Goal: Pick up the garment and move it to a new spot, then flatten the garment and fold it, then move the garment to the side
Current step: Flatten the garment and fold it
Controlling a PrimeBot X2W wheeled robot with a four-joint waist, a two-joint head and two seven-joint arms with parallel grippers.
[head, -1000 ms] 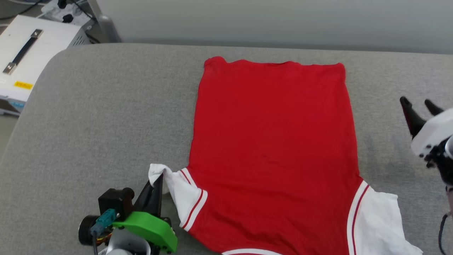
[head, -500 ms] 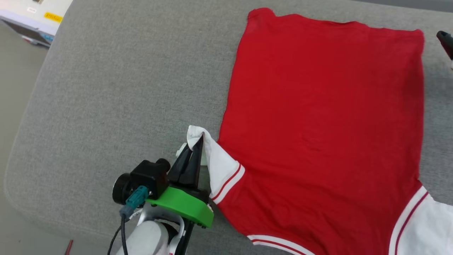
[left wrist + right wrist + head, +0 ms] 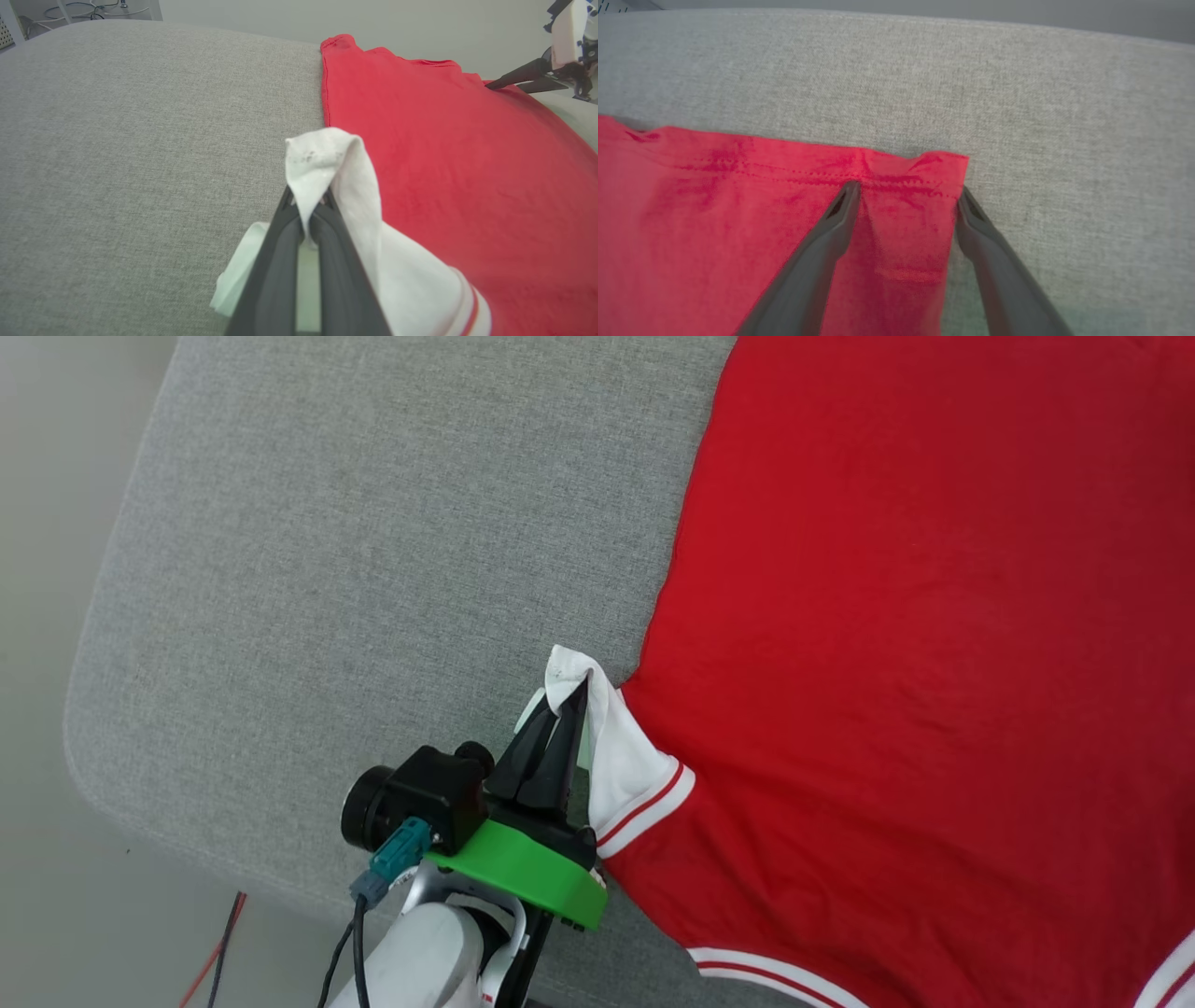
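The garment [image 3: 915, 644], red with white sleeves, lies spread flat on a grey padded surface [image 3: 373, 523], plain side up. My left gripper [image 3: 571, 695] is shut on the tip of its near-left white sleeve [image 3: 625, 756], lifting it into a peak. The left wrist view shows white cloth [image 3: 327, 154] pinched between my closed left gripper [image 3: 308, 207]. My right gripper [image 3: 908, 193] is open at the far hem corner of the garment [image 3: 714, 210]: one finger rests on the red cloth, the other at its side edge. In the left wrist view the right gripper [image 3: 502, 86] is at that far corner.
The padded surface ends in a rounded corner at the lower left, with pale floor [image 3: 47, 616] beyond it. Red and black cables [image 3: 219, 943] run along the floor by my left arm. Bare grey padding lies to the left of the garment.
The head camera has swung down and to the left, so the whole picture shifted. My left gripper still holds the sleeve. My right gripper has gone from beside the garment to its far hem corner.
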